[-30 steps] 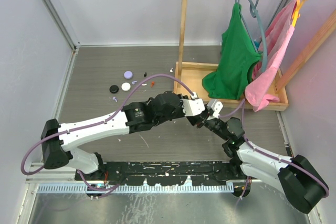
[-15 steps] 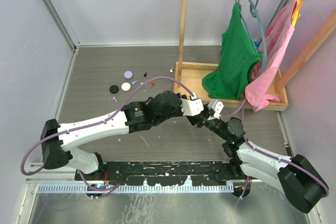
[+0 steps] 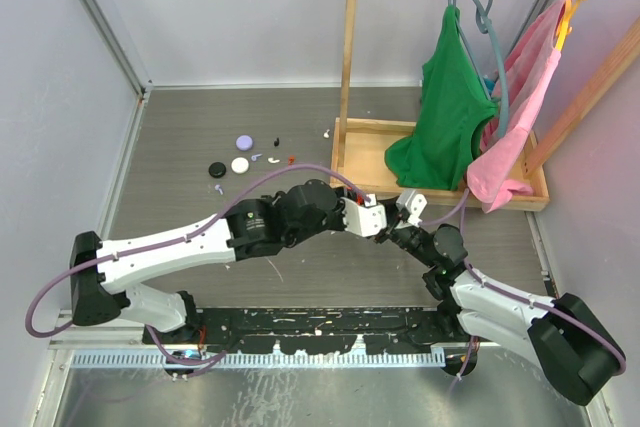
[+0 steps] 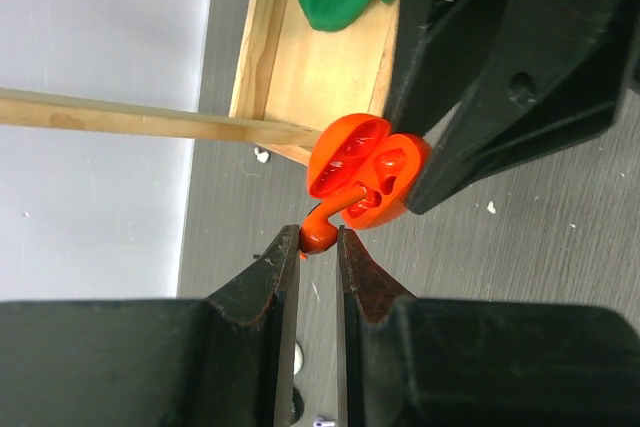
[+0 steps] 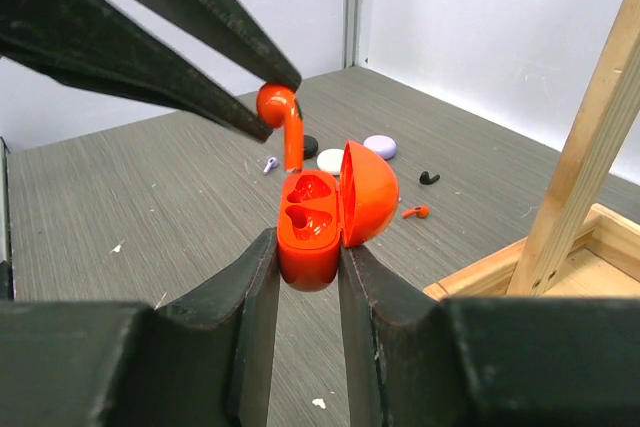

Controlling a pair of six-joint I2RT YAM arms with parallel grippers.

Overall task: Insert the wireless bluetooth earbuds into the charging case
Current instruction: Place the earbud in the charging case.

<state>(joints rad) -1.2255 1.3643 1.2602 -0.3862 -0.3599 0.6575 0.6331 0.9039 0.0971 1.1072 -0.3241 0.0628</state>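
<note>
An open red charging case with its lid up sits upright between the fingers of my right gripper, which is shut on its base. My left gripper is shut on the head of a red earbud. The red earbud hangs stem-down, its tip at the case's far socket. From the left wrist, the case lies just beyond the bud. In the top view both grippers meet mid-table, left gripper against right gripper. Loose on the table lie a red earbud, a black one and a lilac one.
Round flat discs lie at the far left: lilac, white, black. A wooden clothes rack with a tray base stands at the right, holding a green garment and a pink one. White walls close the sides.
My left gripper has moved slightly up with the red earbud, close to the case. The right gripper holding the case has barely moved.
</note>
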